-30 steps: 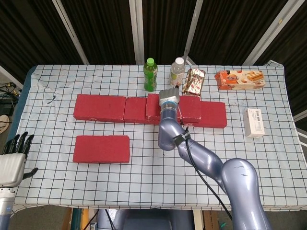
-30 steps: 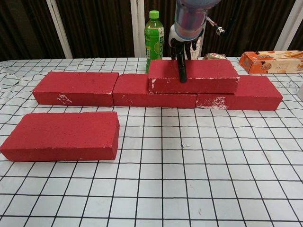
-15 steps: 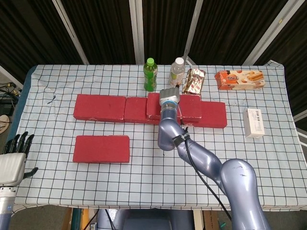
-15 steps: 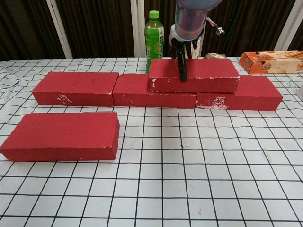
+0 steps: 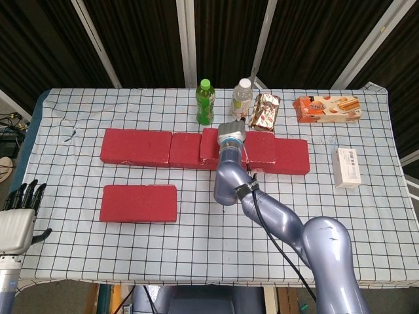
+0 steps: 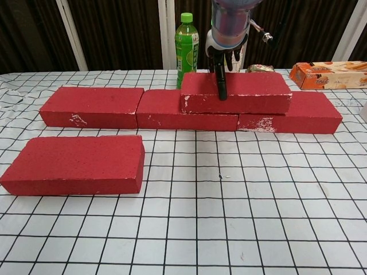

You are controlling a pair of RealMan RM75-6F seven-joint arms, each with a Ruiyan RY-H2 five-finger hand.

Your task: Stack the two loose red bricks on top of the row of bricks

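A row of three red bricks (image 5: 136,147) (image 6: 92,107) lies across the middle of the checked table. A further red brick (image 5: 260,147) (image 6: 252,91) sits on top of the row, over the joint between the middle and right bricks. My right hand (image 5: 231,134) (image 6: 225,54) grips this top brick from above, with one finger (image 6: 221,86) down its front face and the others hidden behind it. One loose red brick (image 5: 139,203) (image 6: 74,164) lies flat in front of the row's left end. My left hand (image 5: 19,212) hangs open off the table's near left corner.
Behind the row stand a green bottle (image 5: 205,103) (image 6: 186,43) and a clear bottle (image 5: 241,98), with a foil snack bag (image 5: 266,111) beside them. A biscuit box (image 5: 327,108) (image 6: 327,74) lies at the back right and a white box (image 5: 346,167) by the right edge.
The top brick and my right hand have stayed in place on the row. The left hand and the loose brick have not moved.
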